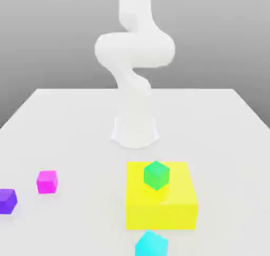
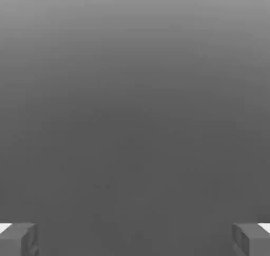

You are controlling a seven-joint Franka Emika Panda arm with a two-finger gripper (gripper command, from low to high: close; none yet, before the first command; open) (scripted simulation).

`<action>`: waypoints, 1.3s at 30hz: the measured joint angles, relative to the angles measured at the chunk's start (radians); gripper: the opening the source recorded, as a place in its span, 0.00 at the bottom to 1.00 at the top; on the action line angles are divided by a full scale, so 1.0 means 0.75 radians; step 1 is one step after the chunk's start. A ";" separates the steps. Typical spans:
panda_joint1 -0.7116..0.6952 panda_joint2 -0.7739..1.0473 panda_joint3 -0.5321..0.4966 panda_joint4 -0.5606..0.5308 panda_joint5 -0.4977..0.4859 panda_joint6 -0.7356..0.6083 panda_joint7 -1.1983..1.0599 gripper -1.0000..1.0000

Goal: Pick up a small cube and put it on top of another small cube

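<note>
Small plain cyan cube (image 1: 152,244): near the large flat yellow block (image 1: 161,216). Small plain green cube (image 1: 156,175): atop that block, turned cornerwise. Gripper (image 2: 135,240): jaws wide, empty. Risks: misaligned release could topple the stack; low approach could strike the block.

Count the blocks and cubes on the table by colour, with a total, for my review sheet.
Magenta cube: 1
Purple cube: 1
Green cube: 1
Cyan cube: 1
Large flat yellow block: 1
Total: 5
</note>
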 joint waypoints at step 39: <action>-0.098 1.576 0.147 -0.067 -0.255 0.656 0.970 0.00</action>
